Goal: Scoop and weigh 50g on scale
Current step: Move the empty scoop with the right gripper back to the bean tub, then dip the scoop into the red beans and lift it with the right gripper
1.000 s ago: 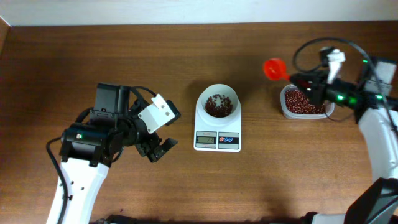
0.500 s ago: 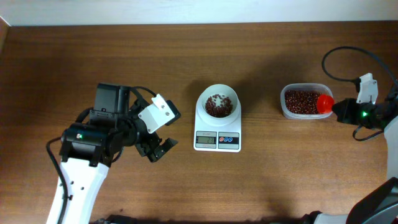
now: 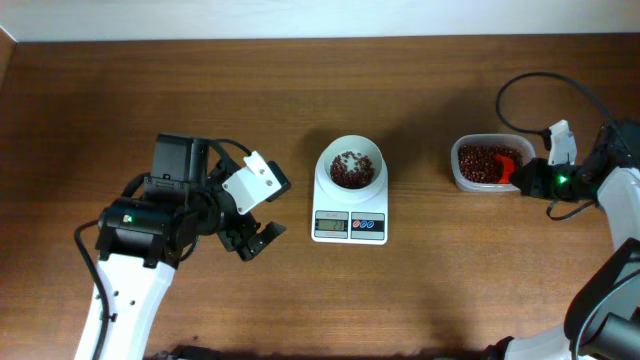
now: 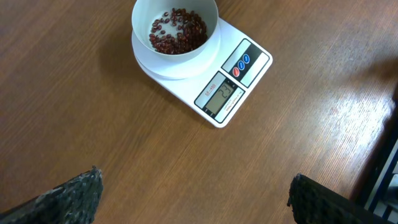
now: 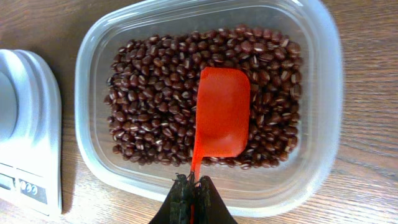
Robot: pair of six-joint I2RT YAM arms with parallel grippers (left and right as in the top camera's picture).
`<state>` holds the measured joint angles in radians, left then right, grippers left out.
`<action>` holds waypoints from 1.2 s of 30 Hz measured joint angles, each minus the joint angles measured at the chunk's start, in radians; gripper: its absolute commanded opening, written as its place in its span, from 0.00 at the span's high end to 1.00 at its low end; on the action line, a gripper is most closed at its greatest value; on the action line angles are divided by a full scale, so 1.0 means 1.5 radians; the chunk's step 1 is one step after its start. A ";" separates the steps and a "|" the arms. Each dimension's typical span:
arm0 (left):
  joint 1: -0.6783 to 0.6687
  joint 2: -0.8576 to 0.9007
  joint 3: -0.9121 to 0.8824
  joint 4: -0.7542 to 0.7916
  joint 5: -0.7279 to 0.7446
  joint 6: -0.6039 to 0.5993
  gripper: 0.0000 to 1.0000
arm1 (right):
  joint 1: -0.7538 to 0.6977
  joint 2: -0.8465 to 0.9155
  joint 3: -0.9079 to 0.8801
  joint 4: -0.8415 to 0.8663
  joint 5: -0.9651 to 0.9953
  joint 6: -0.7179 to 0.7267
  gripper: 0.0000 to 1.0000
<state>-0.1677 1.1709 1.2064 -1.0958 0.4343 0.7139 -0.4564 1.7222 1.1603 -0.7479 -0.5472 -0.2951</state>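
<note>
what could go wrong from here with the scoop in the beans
1. The right end effector pinches only the thin handle end of the red scoop, so it may twist when dug into the beans.
2. The tub and the scale stand apart; a heaped scoop could drop beans on the table between.
3. The bowl already holds beans, so a full scoop might overshoot.

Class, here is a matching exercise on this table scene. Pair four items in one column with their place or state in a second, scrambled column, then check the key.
Column 1
1. white bowl
2. red scoop
3. left tool
4. clear tub

Column 2
A. open, holding nothing
B. on the scale, some beans inside
C. right of the scale, holding many beans
D. in the tub, handle gripped by the right tool

Pairs: 1-B, 2-D, 3-A, 4-C
</note>
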 measured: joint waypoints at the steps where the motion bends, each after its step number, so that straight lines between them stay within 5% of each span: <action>1: 0.000 0.000 0.000 0.000 0.000 0.000 0.01 | 0.004 0.000 0.000 0.000 0.000 0.000 0.96; 21: 0.000 0.000 0.000 0.000 0.000 0.000 0.01 | 0.008 0.005 0.000 -0.003 -0.051 0.000 0.95; 23: 0.000 0.000 0.000 0.000 0.000 0.000 0.01 | 0.008 0.006 0.000 -0.004 -0.058 0.001 0.87; 24: 0.000 0.000 0.000 0.000 0.000 0.000 0.01 | 0.008 0.007 0.000 -0.005 -0.062 0.003 0.96; 36: 0.000 0.000 0.000 0.000 0.000 0.000 0.01 | 0.008 0.008 0.000 -0.005 -0.068 0.018 0.96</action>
<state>-0.1677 1.1709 1.2064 -1.0958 0.4343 0.7143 -0.4438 1.7348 1.1603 -0.7555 -0.6487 -0.2684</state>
